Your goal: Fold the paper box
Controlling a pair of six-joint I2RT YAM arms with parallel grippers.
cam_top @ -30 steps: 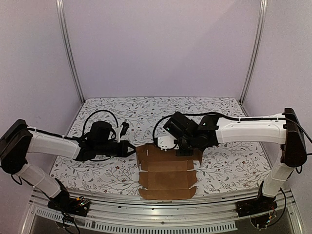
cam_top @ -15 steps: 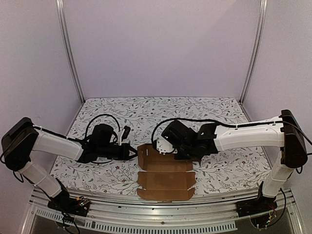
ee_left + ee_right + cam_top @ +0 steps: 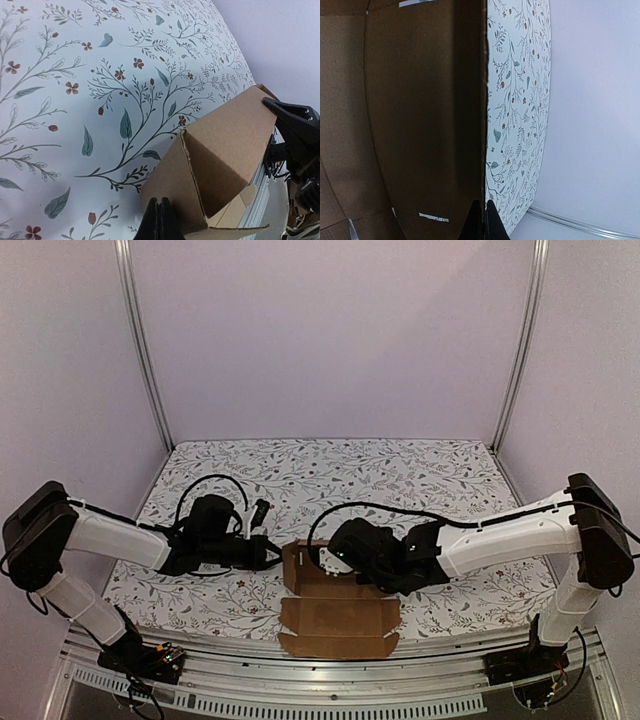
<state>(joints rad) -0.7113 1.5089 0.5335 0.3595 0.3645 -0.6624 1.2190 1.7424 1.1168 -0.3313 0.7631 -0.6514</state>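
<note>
The left gripper is closed, its tips pressed together with nothing between them. They touch the outside of the paper box's raised side flap, well above the bench. The right gripper is closed as well. The free edge of the back panel runs straight away from its tips, so I cannot tell whether it nips a sliver of cardboard or only pushes on it.

Seen from above, the box lies between the two grippers and reaches from them toward the arm bases. Just beside the left gripper the side flap stands upright. The panels nearer the bases lie flat on the flowered bench.

By my reckoning the fold is at an early stage. One wall and one end flap are up. The front wall, the far end flap, the tabs and the closing all look undone.

From above, the right arm hides the far end of the raised panel. The flap beyond the right gripper is not visible. A dark shape at the edge of the left wrist view is cut off, probably that same arm.
</note>
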